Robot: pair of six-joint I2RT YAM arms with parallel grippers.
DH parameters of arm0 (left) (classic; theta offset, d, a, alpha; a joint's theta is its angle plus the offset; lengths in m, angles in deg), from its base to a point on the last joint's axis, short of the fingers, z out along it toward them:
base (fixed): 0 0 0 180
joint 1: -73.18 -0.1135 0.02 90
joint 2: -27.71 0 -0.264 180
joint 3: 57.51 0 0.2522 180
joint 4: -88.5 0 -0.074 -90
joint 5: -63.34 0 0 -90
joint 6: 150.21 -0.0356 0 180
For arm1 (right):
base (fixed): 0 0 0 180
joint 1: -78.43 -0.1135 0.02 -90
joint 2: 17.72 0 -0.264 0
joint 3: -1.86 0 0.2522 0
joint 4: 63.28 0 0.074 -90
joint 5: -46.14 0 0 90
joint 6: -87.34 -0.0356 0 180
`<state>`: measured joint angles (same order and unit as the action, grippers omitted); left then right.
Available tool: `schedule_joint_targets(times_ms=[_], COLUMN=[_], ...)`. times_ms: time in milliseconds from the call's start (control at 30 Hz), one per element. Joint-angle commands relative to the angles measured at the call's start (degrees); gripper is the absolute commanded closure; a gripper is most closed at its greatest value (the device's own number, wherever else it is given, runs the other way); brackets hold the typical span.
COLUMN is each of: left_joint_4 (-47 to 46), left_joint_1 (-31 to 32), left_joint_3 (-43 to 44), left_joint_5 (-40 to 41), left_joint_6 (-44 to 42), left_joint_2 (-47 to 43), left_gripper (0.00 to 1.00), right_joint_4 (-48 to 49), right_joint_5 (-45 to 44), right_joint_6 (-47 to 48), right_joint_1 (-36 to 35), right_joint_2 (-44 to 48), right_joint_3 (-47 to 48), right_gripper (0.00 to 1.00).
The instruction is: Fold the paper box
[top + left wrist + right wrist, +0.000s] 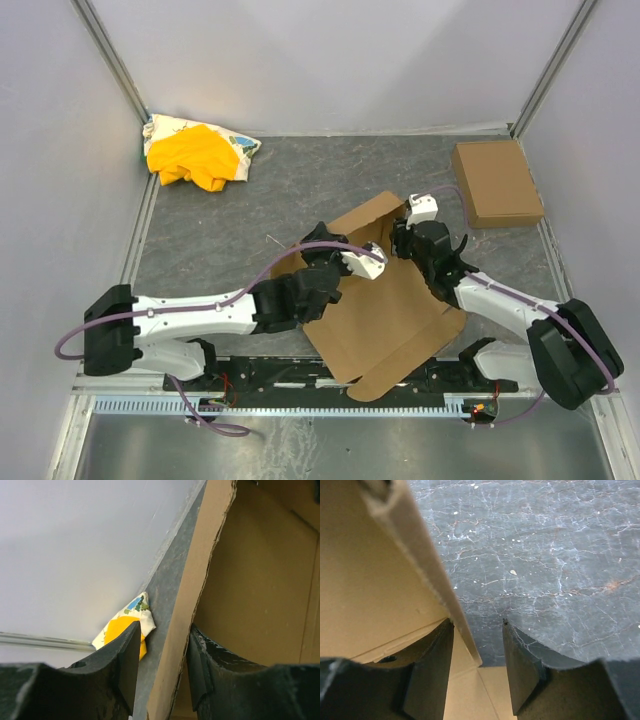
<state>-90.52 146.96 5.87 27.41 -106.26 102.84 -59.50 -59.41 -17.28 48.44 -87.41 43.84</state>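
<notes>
Top external: one paper box [390, 315] — left hand [163, 632] and right hand [477, 625], two, parted astride its flaps.

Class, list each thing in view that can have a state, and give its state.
paper box: mostly flat, far flap raised
left hand: open, astride a raised flap edge
right hand: open, astride a flap edge
small cardboard box: closed
yellow cloth: crumpled

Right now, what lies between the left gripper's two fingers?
Left wrist view: a raised flap of the paper box stands between the open fingers of the left gripper, with a sliver of table beside it.
</notes>
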Motion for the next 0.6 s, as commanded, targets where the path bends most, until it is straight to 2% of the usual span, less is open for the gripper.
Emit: schedule_joint_targets(times_ms=[0,67,133,233,267,367,567], left_joint_4=[2.14,2.14,2.30,2.40,2.40,2.67,4.60], left_joint_1=[0.38,0.37,0.41,0.40,0.40,0.37,0.41], left_joint_3=[1.14,0.27,-0.12,-0.49,-0.52,-0.28,2.06], left_joint_5=[-3.59,-4.03,-3.64,-3.05,-2.94,-2.78,-0.27], left_joint_6=[9.44,9.93,10.09,10.08,10.16,10.90,15.99], left_joint_2=[-4.64,-5.15,-5.17,-5.02,-5.00,-4.54,-3.87], left_gripper=[0.53,0.54,0.55,0.54,0.53,0.50,0.46], right_joint_4=[5.25,6.78,6.88,5.22,5.29,4.91,1.30], right_joint_5=[3.55,5.99,9.06,10.20,10.26,8.56,-1.63], right_joint_6=[-0.35,-0.51,-0.26,-0.24,-0.29,-0.55,-0.78], right_joint_1=[0.64,1.08,1.38,1.56,1.56,1.54,1.57], right_joint_2=[-1.86,-2.47,-3.08,-2.87,-2.52,-1.44,0.47], right_joint_3=[2.66,3.01,3.99,4.73,4.58,3.98,3.61], right_gripper=[0.49,0.51,0.60,0.92,0.98,0.99,0.98])
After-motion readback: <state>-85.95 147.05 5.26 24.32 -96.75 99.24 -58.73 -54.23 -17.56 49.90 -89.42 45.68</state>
